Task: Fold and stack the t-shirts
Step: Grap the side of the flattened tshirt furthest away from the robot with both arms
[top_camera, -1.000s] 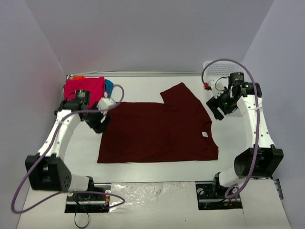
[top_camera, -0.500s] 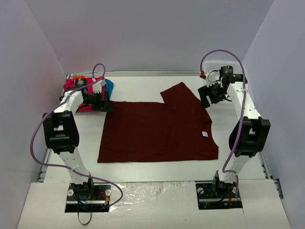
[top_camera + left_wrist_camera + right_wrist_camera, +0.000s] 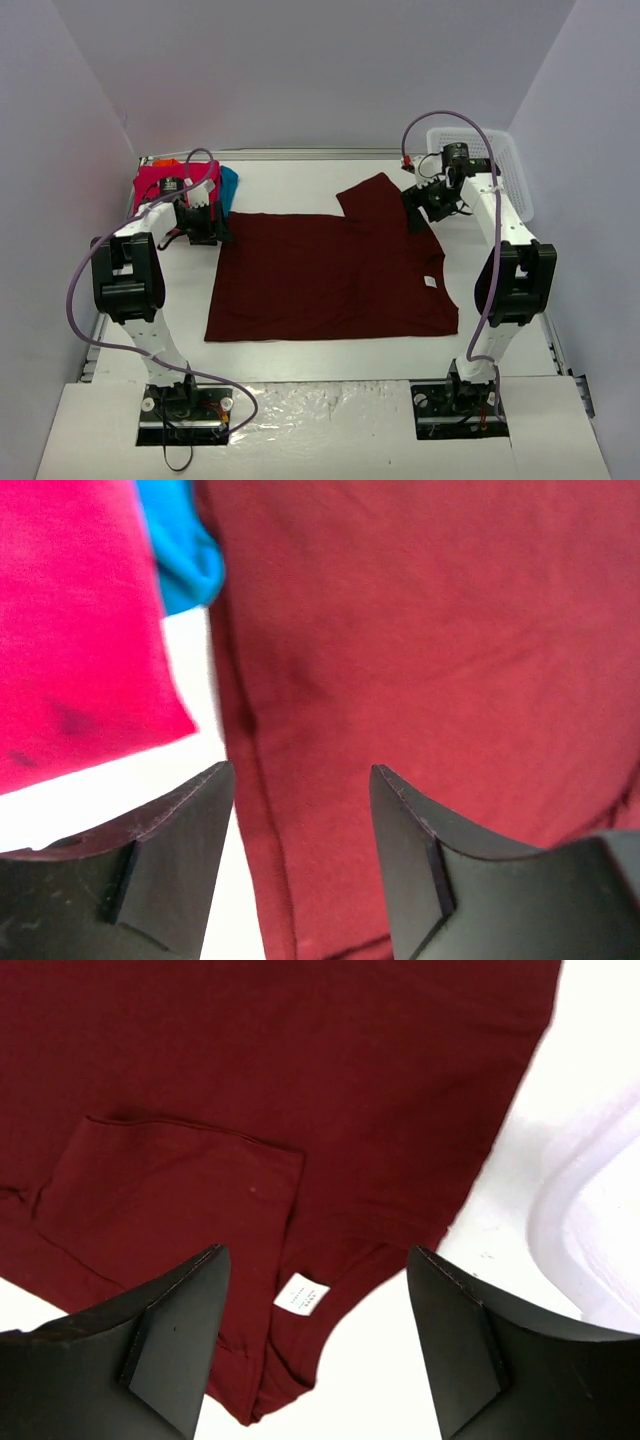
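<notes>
A large dark maroon t-shirt (image 3: 330,275) lies spread flat mid-table, its white neck label (image 3: 430,282) on the right side. Pink (image 3: 160,182), teal (image 3: 229,184) and orange (image 3: 165,162) t-shirts sit piled at the back left. My left gripper (image 3: 212,228) hovers open over the maroon shirt's back-left corner; in the left wrist view its fingers (image 3: 190,810) straddle the hem (image 3: 245,780), with pink cloth (image 3: 70,630) and teal cloth (image 3: 185,550) beside it. My right gripper (image 3: 418,208) hangs open above the shirt's back-right part; the label (image 3: 301,1297) shows between its jaws, which hold nothing.
A white mesh basket (image 3: 500,160) stands at the back right corner. White walls close in the table on three sides. Purple cables loop off both arms. Bare white table (image 3: 300,190) runs behind the maroon shirt.
Both arms swung toward the back of the table. The left gripper went to the shirt's back-left corner and narrowed a little; the right gripper shifted left over the shirt, uncovering the basket.
</notes>
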{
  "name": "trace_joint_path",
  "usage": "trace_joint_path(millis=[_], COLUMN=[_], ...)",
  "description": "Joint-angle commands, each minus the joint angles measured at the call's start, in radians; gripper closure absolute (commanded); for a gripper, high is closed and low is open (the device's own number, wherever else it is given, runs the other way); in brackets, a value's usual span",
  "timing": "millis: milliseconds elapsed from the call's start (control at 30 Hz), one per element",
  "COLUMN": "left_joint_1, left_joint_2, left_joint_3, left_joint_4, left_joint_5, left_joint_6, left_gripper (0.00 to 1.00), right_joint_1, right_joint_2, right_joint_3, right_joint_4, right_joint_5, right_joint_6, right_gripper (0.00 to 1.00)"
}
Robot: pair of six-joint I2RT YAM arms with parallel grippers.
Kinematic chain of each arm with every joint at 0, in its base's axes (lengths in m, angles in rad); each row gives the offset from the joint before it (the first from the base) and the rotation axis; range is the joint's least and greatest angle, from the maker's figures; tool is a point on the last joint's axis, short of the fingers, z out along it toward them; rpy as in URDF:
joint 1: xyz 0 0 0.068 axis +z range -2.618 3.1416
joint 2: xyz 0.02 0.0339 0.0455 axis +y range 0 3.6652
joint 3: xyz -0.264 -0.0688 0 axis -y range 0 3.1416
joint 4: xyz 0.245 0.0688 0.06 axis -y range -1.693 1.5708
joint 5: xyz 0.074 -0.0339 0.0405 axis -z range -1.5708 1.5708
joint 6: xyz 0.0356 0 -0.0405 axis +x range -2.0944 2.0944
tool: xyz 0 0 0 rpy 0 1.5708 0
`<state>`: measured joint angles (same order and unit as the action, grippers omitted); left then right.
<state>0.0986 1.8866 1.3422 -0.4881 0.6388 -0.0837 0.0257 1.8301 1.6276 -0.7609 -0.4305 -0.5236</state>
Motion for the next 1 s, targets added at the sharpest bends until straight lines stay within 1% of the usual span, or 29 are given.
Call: trace_joint_path(millis=[0,100,300,433,600,833,967], left_joint_1=[0.007,0.006,-0.007,-0.017,-0.048,-0.076,-0.083], left_joint_2=[-0.05,-0.035,0.025,0.06,0.085,0.095,0.082], left_joint_3=[-0.005,0.003,0.067,0.097,0.126,0.109,0.078], left_joint_4=[0.091,0.115,0.149,0.16,0.151,0.126,0.143], left_joint_5=[-0.093,-0.126,-0.145,-0.117,-0.122,-0.126,-0.172], left_joint_6=[-0.047,-0.037,-0.007,-0.017,-0.01,0.01,0.025], left_gripper=[0.46,0.49,0.48,0.48,0.48,0.5,0.5], right_joint_1=[0.016,0.02,0.026,0.028,0.031,0.034,0.037], right_joint_2=[-0.014,-0.018,-0.026,-0.022,-0.003,0.009,0.015], right_joint_3=[-0.018,-0.028,-0.038,-0.038,-0.032,-0.035,-0.037], right_joint_4=[-0.012,-0.012,-0.012,-0.014,-0.012,-0.014,-0.014], right_joint_5=[0.016,0.016,0.021,0.032,0.05,0.062,0.061], right_joint_6=[0.002,-0.003,-0.007,-0.007,-0.003,-0.007,-0.009], right_gripper=[0.32,0.32,0.32,0.32,0.32,0.31,0.31])
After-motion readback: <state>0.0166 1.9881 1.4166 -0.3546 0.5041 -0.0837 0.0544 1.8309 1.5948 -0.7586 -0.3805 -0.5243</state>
